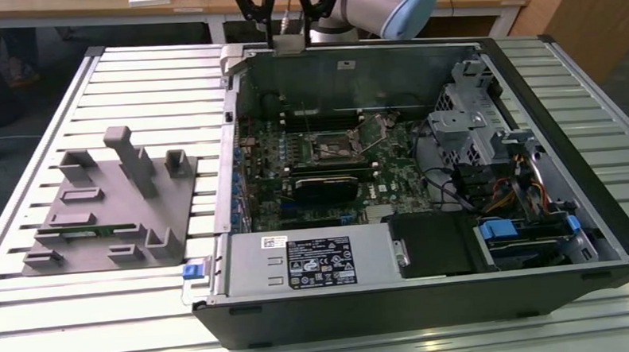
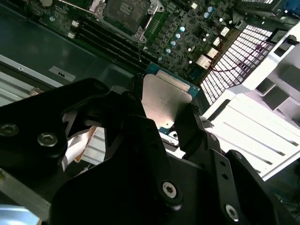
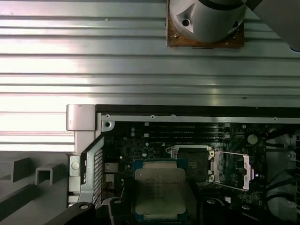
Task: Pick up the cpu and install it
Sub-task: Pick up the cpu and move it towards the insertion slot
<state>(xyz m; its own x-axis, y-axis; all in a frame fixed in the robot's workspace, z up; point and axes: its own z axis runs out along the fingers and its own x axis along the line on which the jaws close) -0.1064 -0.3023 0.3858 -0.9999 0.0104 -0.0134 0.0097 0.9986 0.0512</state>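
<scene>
My gripper (image 1: 288, 34) hangs above the far wall of the open computer case (image 1: 426, 298), shut on the cpu (image 1: 290, 44). The cpu (image 2: 164, 96) is a small flat square chip with a pale silver top and a blue-green edge, and the black fingers (image 2: 193, 123) pinch it on two opposite sides. In the first wrist view the cpu (image 3: 159, 187) hovers over the motherboard, a little to one side of the empty socket (image 3: 191, 161), whose metal load plate (image 3: 233, 168) is folded open. The same socket (image 1: 329, 149) sits mid-board in the exterior view.
A grey plastic tray (image 1: 114, 208) with upright blocks lies on the slatted table (image 1: 130, 81) at the exterior view's left. Inside the case are a power supply (image 1: 308, 260), a metal drive cage (image 1: 471, 121) and cables. Memory slots (image 2: 108, 40) run beside the socket.
</scene>
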